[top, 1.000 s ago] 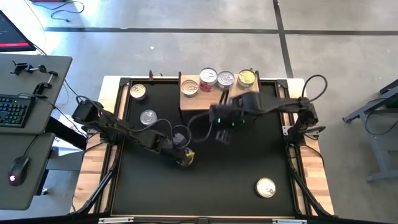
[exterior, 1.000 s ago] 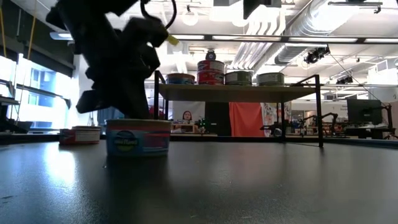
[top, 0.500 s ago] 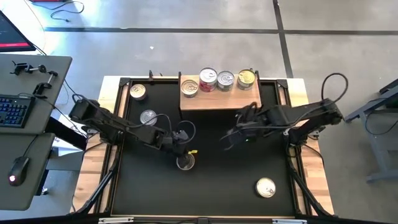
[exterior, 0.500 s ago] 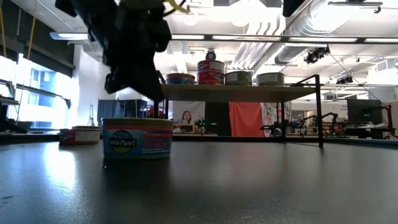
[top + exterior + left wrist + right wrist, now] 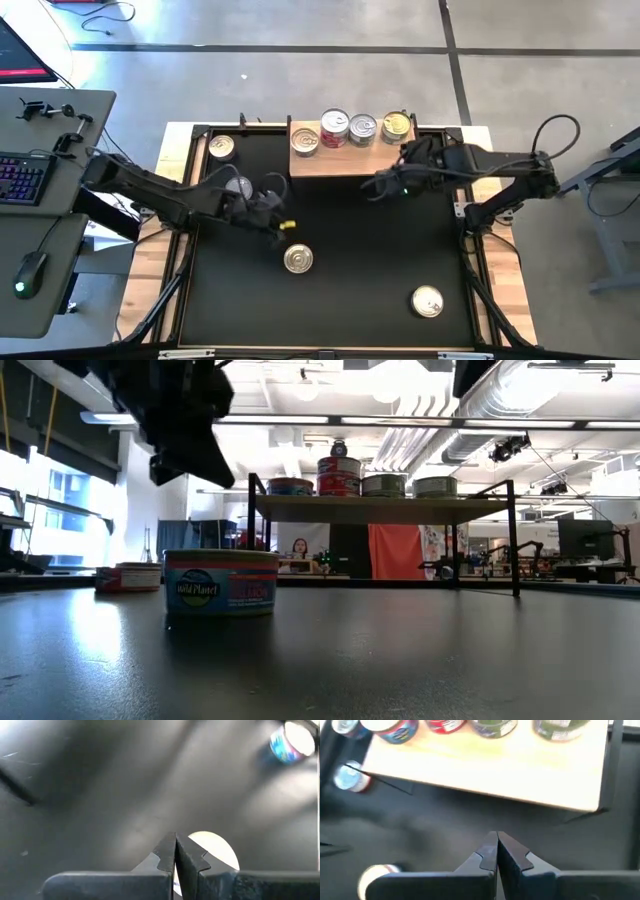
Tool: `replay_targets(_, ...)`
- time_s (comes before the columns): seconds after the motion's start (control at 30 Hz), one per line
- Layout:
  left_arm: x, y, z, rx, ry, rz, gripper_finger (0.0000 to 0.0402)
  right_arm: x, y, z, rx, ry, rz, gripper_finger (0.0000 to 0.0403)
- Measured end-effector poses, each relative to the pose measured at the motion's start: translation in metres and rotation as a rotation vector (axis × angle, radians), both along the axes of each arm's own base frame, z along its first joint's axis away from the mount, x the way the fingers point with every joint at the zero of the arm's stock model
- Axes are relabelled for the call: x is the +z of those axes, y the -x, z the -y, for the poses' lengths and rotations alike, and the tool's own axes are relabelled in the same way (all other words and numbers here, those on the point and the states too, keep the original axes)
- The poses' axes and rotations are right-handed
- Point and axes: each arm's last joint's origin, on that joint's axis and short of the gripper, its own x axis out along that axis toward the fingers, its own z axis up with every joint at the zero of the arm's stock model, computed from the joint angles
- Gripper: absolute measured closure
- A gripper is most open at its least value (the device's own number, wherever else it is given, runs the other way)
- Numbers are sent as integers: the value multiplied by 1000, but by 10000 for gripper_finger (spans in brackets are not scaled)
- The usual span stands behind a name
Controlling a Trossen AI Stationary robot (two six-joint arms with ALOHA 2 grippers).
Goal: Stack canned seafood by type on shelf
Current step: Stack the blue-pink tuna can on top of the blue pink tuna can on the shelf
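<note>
The black table [image 5: 330, 310] is the biggest thing here. At its back edge sits the wooden shelf [image 5: 350, 158].

Five cans stand in four spots on the shelf. From one end to the other they are a gold-topped can [image 5: 305, 141], a tall red stack [image 5: 334, 127] that looks like two cans, a silver can [image 5: 363, 127] and a yellow-gold can [image 5: 397, 125]. So part of the job looks done.

Four cans are still down on the table. One with a blue and red label [image 5: 298, 260] sits near the middle. One [image 5: 427, 301] sits far off near the front corner on the right arm's side. One [image 5: 238, 188] sits close to the left arm, and one [image 5: 221, 148] is in the back corner beside the shelf. These still need to go up, each with its own kind.

The left gripper [image 5: 272, 215] hangs above the table, just beside the middle can. Its fingers are pressed together and hold nothing. The right gripper [image 5: 385, 184] is in front of the shelf, with its fingers also together and empty.

I think about half the cans are put away.
</note>
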Motion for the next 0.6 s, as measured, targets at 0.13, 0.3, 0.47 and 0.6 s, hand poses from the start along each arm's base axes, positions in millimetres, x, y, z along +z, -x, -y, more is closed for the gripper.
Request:
replay_targets(0.13, 3, 13, -16, 79, 31, 36, 401, 0, -3, 25, 60, 5, -50, 398)
replay_targets(0.3, 10, 17, -39, 189, 53, 81, 401, 5, -11, 60, 179, 39, -26, 354)
replay_targets(0.47, 14, 14, -62, 234, 103, 138, 401, 13, -27, 105, 245, 81, 159, 266)
replay_targets(0.6, 21, 12, -83, 193, 137, 186, 401, 2, -31, 140, 236, 68, 128, 193)
